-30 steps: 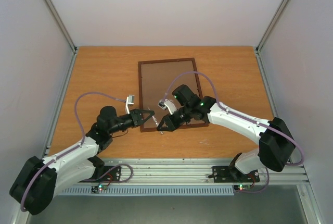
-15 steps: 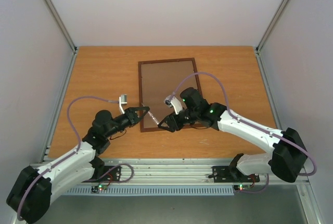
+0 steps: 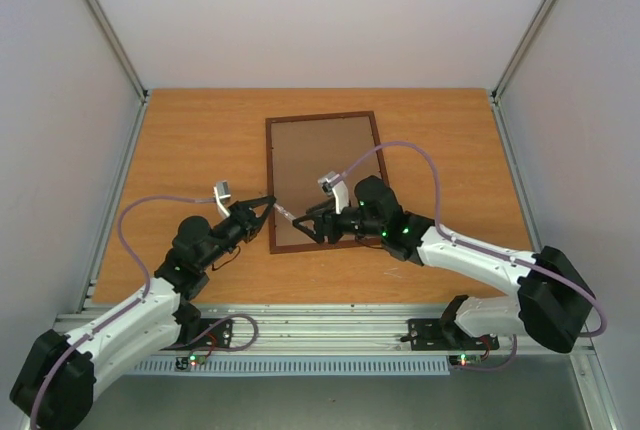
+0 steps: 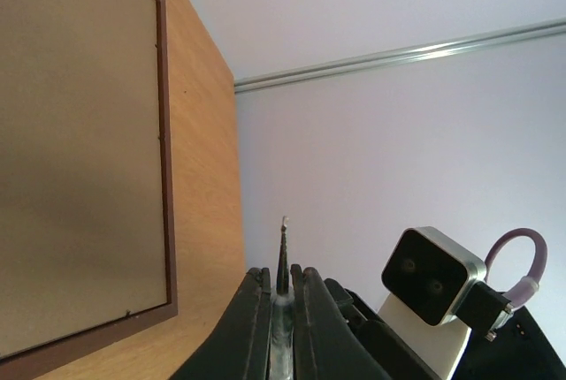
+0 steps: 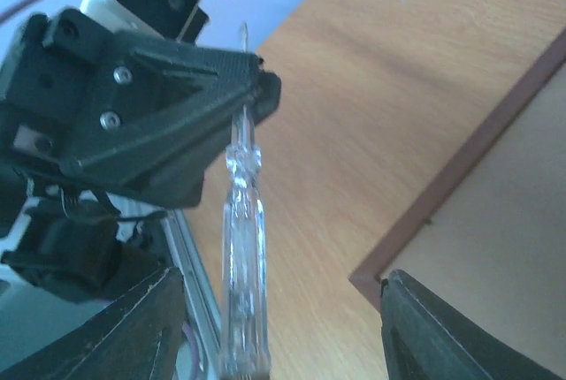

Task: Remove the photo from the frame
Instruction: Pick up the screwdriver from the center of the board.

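The frame lies face down on the table, its plain brown back up inside the dark reddish rim. The photo is hidden under that back. My left gripper hovers at the frame's left edge, shut on the metal shaft of a screwdriver. The screwdriver's clear handle points toward my right gripper. That gripper is open, its fingers standing wide on either side of the handle without touching it.
Bare orange wood table surrounds the frame. White walls close in the sides and back. A metal rail runs along the near edge by the arm bases. The right wrist's camera block sits close to the left fingers.
The right gripper has opened and let go of the screwdriver handle. The left gripper, still shut on the shaft, has drawn back to the left, and the right gripper has moved slightly toward the back of the table.
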Robot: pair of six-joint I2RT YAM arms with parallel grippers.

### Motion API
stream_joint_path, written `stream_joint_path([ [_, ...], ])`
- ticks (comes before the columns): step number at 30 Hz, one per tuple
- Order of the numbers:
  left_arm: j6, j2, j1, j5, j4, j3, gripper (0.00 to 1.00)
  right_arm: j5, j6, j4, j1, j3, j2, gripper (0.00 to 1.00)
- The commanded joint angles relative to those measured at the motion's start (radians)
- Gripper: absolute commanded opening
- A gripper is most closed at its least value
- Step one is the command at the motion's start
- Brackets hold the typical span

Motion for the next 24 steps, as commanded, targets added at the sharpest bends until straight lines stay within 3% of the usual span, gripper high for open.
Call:
stream_joint_path([
  [1, -0.037, 0.005, -0.005, -0.032, 0.09, -0.004, 0.01, -0.003, 0.083, 0.204, 0.018, -0.001, 0.061, 0.61],
  [14, -0.075, 0.018, -0.005, -0.059, 0.161, -0.029, 0.0, 0.0, 0.179, 0.362, 0.025, 0.001, 0.162, 0.39],
  [19, -0.086, 0.019, -0.005, -0.065, 0.171, -0.03, 0.0, 0.0, 0.183, 0.367, 0.025, 0.005, 0.169, 0.23],
  [24, -0.095, 0.022, -0.005, -0.072, 0.183, -0.031, 0.0, -0.002, 0.192, 0.38, 0.025, 0.005, 0.178, 0.14],
])
